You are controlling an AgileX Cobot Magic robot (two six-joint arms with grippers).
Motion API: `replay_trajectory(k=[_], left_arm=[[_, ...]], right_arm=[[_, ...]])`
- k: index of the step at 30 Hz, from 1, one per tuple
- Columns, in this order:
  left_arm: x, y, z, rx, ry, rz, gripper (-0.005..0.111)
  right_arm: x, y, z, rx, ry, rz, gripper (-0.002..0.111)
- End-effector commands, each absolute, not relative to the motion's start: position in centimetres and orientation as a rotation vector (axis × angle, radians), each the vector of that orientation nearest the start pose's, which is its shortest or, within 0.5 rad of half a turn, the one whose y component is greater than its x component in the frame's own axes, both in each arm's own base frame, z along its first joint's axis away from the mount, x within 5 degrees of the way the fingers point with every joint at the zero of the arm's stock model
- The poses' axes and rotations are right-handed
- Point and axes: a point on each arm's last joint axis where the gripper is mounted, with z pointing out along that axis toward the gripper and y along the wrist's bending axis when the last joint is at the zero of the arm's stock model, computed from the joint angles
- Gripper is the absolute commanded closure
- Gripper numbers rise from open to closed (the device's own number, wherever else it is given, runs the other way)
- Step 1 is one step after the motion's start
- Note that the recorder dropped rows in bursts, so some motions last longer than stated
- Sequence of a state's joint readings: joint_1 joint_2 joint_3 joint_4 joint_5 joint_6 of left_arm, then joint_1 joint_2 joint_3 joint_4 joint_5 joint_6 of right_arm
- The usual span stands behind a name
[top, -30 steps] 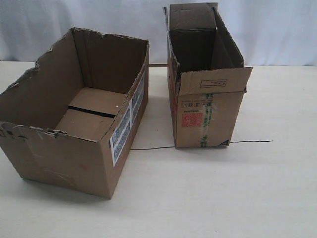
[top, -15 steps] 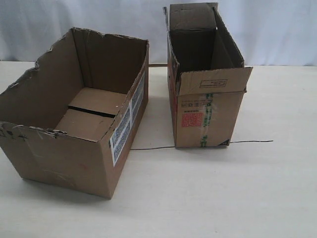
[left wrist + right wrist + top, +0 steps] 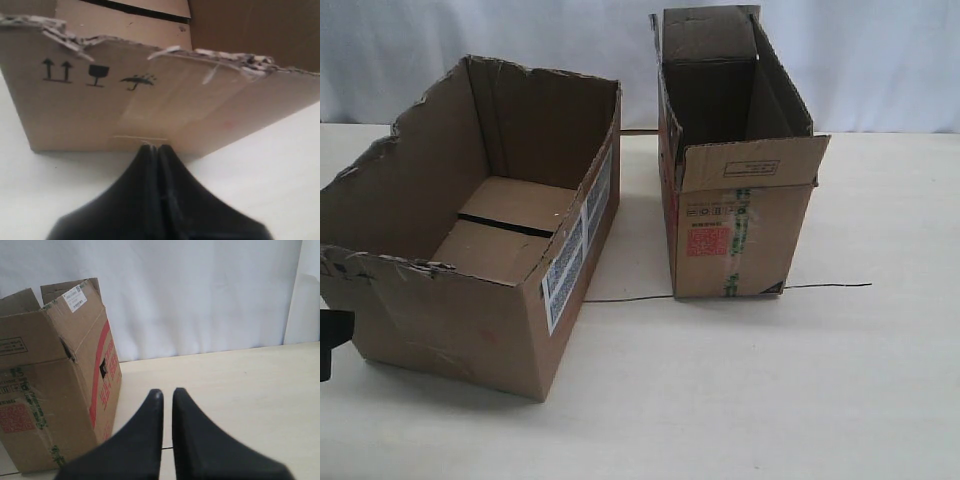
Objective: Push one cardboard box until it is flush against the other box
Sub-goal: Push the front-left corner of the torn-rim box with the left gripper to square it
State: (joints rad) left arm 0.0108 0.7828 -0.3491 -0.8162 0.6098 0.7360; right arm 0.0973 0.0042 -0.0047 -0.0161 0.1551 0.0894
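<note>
Item, my left gripper (image 3: 152,148): jaws pressing together, tip held above the table in front of the cardboard box's wall with the handling symbols (image 3: 96,75); whether it is touching, I cannot tell.

Item, my right gripper (image 3: 167,392): jaws lying almost together with a thin slit between, gripping nothing, near the other box (image 3: 740,235).

Item, the cardboard box: standing left of the other box and apart from it, bare table (image 3: 630,250) showing between them.
</note>
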Motion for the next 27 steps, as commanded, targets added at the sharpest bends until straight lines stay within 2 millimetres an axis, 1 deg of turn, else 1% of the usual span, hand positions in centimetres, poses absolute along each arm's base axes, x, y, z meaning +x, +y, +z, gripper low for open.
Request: replay_trajectory(k=[1,3,4,6,8,12,19,24,27], left_arm=[[13.1,-3.7,22.9,0.239,2.29,-0.492,0.107],[13.2,-3.8,22.8,0.239,2.291,-0.497,0.107],[13.2,-4.1,22.7,0.266,2.304,-0.514,0.107],[13.3,-5.1,22.1,0.37,2.333,-0.585,0.107],[13.6,-6.2,21.4,0.479,2.356,-0.609,0.107],[14.8,-7.6,20.0,0.561,2.372,-0.522,0.107],[16.0,-9.0,18.9,0.598,2.329,-0.397,0.107],[16.6,-9.5,18.6,0.525,2.309,-0.366,0.107],[17.0,-10.0,19.0,0.521,2.286,-0.36,0.107]], right_arm=[[5.6,0.5,19.9,-0.014,1.644,0.13,0.103],[5.6,0.5,19.9,-0.014,1.644,0.13,0.103],[5.6,0.5,19.9,-0.014,1.644,0.13,0.103],[5.6,0.5,19.9,-0.014,1.644,0.13,0.103],[5.6,0.5,19.9,-0.014,1.644,0.13,0.103],[5.6,0.5,19.9,-0.014,1.644,0.13,0.103],[5.6,0.5,19.9,-0.014,1.644,0.13,0.103],[5.6,0.5,19.9,-0.014,1.644,0.13,0.103],[5.6,0.5,19.9,-0.014,1.644,0.13,0.103]])
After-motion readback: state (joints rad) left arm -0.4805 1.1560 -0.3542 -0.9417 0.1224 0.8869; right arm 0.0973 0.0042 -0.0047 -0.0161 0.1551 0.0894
